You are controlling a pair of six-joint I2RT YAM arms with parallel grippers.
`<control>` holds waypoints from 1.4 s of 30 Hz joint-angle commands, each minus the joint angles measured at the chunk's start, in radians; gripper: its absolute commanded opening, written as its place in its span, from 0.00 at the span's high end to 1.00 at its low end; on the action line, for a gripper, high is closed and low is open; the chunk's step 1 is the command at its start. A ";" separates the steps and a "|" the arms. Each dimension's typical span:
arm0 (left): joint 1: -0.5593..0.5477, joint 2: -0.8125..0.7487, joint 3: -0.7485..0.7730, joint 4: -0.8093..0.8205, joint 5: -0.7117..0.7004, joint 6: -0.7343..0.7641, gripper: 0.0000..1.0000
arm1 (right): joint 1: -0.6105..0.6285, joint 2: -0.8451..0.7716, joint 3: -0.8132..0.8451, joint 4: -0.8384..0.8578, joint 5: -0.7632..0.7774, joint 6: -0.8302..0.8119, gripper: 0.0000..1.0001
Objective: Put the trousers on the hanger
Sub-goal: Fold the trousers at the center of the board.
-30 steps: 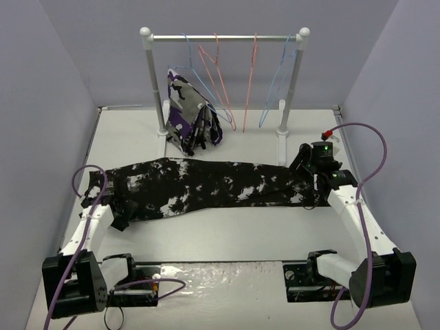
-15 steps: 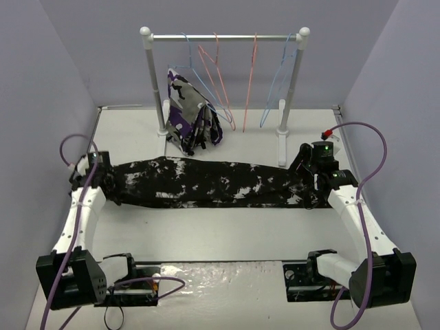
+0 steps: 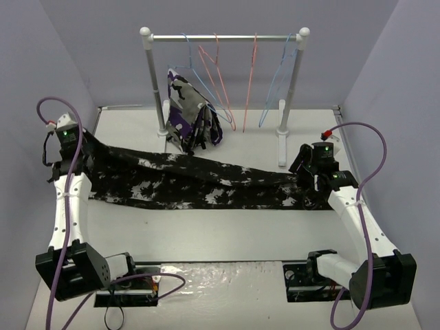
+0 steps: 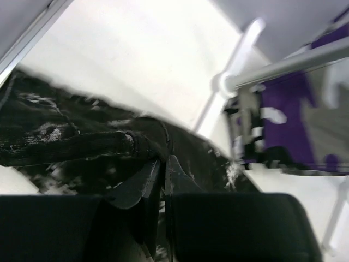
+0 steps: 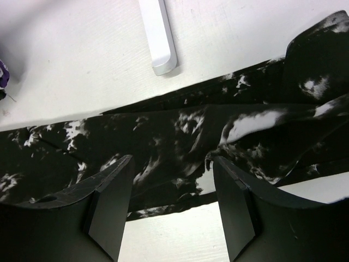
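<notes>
Top external view is showing the trousers (image 3: 199, 182) lying stretched across the table (image 3: 227, 234), their long axis running left to right, with the left end sitting a little farther back than the right. The left gripper (image 3: 77, 157) is holding that left end up off the surface. Its wrist view is showing the jaws pressed together with a fold of black-and-white fabric (image 4: 82, 144) pinched at the tips (image 4: 164, 166).

The right gripper (image 3: 311, 192) is hanging at the opposite end with its jaws standing apart and nothing clamped between them. From its wrist camera the fabric (image 5: 180, 128) is lying spread beneath the gap (image 5: 172, 159). Whether the fingers are touching the cloth cannot be told.

The hanger (image 3: 273, 89) is hanging on the rack (image 3: 227, 37) at the far side, toward the rail's right end, beyond the trousers and well apart from them. It is sitting closer to the right arm than to the left, while the purple garment (image 3: 189, 120) is hanging nearer the left post. The coming move is the left gripper laying the gripped left end back down on the table and letting go.
</notes>
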 commanded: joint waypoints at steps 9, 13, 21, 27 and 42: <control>0.213 0.055 -0.273 0.266 0.217 0.214 1.00 | 0.001 -0.059 -0.049 0.017 0.015 -0.012 0.43; 0.213 0.066 -0.297 0.287 0.210 0.203 1.00 | 0.001 -0.058 -0.057 0.020 0.014 -0.011 0.43; 0.057 0.160 0.173 0.235 0.362 0.282 1.00 | 0.001 -0.048 -0.062 0.019 0.008 -0.017 0.43; 0.109 0.088 -0.121 0.454 0.378 0.312 1.00 | -0.001 -0.067 -0.071 0.017 0.009 -0.017 0.43; 0.183 0.132 -0.242 0.259 0.214 0.358 1.00 | -0.001 -0.082 -0.092 0.011 -0.011 -0.029 0.43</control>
